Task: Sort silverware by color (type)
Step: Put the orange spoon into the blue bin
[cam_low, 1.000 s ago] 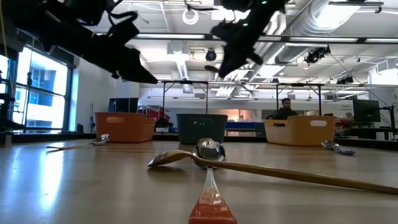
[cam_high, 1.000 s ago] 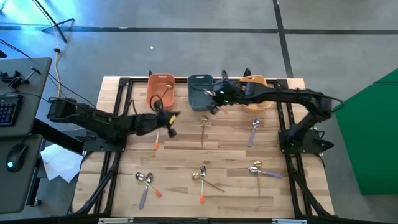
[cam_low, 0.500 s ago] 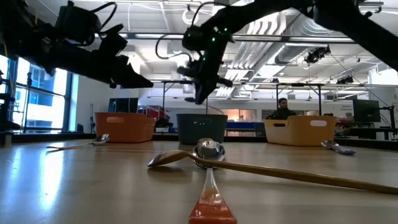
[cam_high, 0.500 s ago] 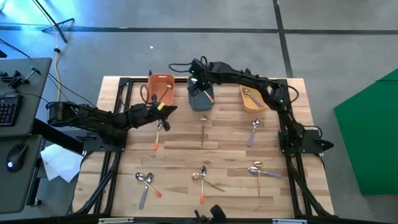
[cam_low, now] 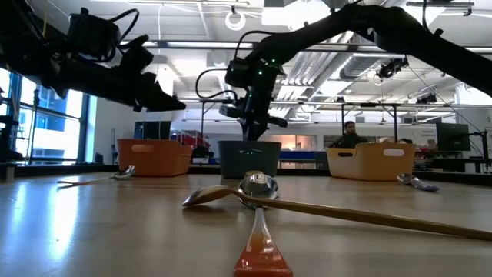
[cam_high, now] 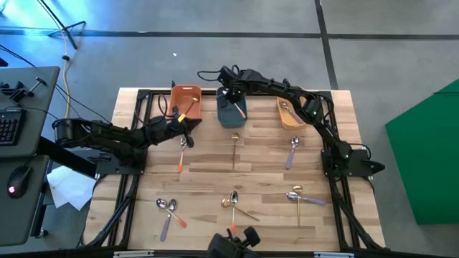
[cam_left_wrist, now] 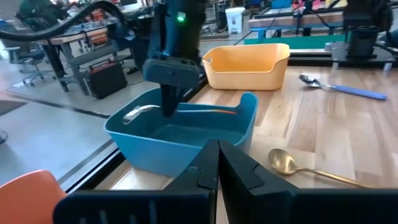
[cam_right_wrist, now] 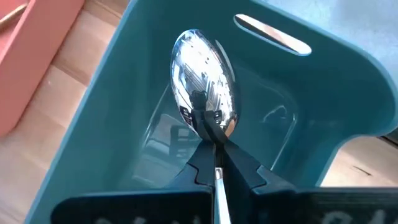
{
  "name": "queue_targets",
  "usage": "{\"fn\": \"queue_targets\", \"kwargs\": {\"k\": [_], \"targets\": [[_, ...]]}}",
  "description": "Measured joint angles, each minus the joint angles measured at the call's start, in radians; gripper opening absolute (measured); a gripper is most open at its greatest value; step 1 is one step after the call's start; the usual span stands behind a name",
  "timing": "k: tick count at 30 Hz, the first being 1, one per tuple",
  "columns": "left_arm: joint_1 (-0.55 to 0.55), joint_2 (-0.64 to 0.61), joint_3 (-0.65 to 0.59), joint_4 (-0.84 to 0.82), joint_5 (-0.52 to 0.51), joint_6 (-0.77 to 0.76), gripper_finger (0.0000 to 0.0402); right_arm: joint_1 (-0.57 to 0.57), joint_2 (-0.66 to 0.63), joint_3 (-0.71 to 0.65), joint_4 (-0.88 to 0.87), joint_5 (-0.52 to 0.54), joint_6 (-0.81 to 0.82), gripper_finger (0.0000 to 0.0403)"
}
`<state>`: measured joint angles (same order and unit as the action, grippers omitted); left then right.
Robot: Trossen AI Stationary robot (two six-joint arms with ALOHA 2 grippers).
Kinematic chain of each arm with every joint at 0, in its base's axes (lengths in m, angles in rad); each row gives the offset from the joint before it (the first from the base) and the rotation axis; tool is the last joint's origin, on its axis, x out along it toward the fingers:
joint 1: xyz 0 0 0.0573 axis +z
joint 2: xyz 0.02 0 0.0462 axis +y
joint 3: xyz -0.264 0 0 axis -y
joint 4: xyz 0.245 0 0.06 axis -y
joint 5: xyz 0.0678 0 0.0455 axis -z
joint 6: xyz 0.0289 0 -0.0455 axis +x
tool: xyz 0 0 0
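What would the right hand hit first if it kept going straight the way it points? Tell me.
Probably the floor of the blue tray: the right hand, shut on a spoon, points into it.

You can see the handle of the spoon in the right gripper, though it's cut off at the frame edge in the right wrist view. From overhead, the blue tray's contents are too small to make out.

Close by on the counter, an orange-handled spoon crosses a gold spoon. Behind, the right claw hangs over the blue tray, between orange tray and yellow tray.
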<state>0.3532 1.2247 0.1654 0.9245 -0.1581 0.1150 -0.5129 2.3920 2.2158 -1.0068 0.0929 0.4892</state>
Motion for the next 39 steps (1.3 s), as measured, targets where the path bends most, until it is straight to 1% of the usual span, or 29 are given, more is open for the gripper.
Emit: {"fn": "queue_targets", "kwargs": {"k": [10,17,23,30,33,39], "targets": [[0.014,0.000,0.000,0.001,0.002,-0.006,0.0000,0.007,0.002,0.000,-0.005,0.000,-0.018,0.0000],[0.014,0.000,0.000,0.001,0.003,-0.006,0.0000,0.011,0.040,-0.002,-0.007,0.000,-0.018,0.0001],[0.014,0.000,0.000,0.001,0.002,-0.006,0.0000,0.009,0.038,-0.002,-0.005,0.000,-0.017,0.0013],[0.014,0.000,0.000,0.001,0.002,-0.006,0.0000,0.009,0.048,-0.002,-0.003,-0.006,-0.018,0.0015],[0.014,0.000,0.000,0.001,0.002,-0.007,0.0000,0.009,0.054,-0.002,-0.006,-0.020,-0.018,0.0028],[0.014,0.000,0.000,0.000,0.002,-0.006,0.0000,0.009,0.056,0.000,-0.006,-0.022,-0.050,0.0076]]}}
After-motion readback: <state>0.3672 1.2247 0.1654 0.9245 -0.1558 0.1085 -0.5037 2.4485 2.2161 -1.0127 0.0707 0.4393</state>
